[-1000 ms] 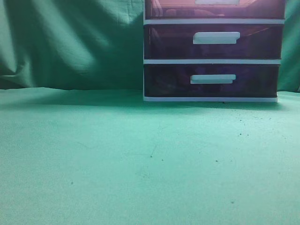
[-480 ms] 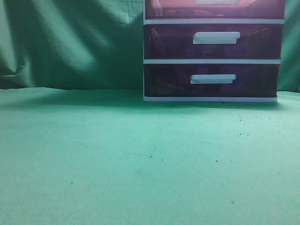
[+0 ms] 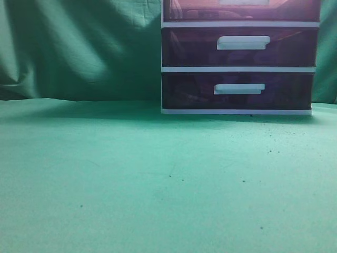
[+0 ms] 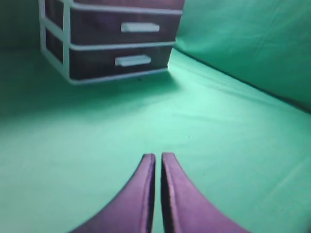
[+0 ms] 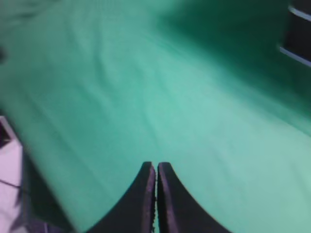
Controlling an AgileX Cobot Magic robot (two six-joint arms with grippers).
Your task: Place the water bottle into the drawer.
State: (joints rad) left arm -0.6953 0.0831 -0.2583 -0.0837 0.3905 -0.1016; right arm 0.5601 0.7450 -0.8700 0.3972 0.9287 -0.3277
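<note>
Exterior view: green cloth (image 3: 131,179) covers the table and hangs as a backdrop behind. White-framed unit (image 3: 239,69) stands at the back right, on the cloth. The drawer (image 3: 242,10) is the topmost one, cut off by the upper edge; only its lower strip shows, dark purple-maroon with the bottom of a white handle. Whether it is pushed fully in cannot be told. Middle drawer (image 3: 239,46) and bottom drawer (image 3: 237,90) sit flush in the frame, each with a white bar handle. Small dark specks dot the cloth at front right. No bottle and no arm in this view.

Left wrist view: left gripper (image 4: 158,162) hangs above bare cloth, its two purple fingers pressed together with only a thin slit between them, holding nothing. The unit stands well apart, at upper left; middle and bottom drawers show, both closed. No bottle in sight.

Right wrist view: right gripper (image 5: 156,170) hangs above bare cloth, dark fingers pressed together, holding nothing. A corner of the unit shows at the upper right edge. The cloth's edge runs along the lower left, with a pale floor (image 5: 9,179) beyond. No bottle in sight; picture is blurred
</note>
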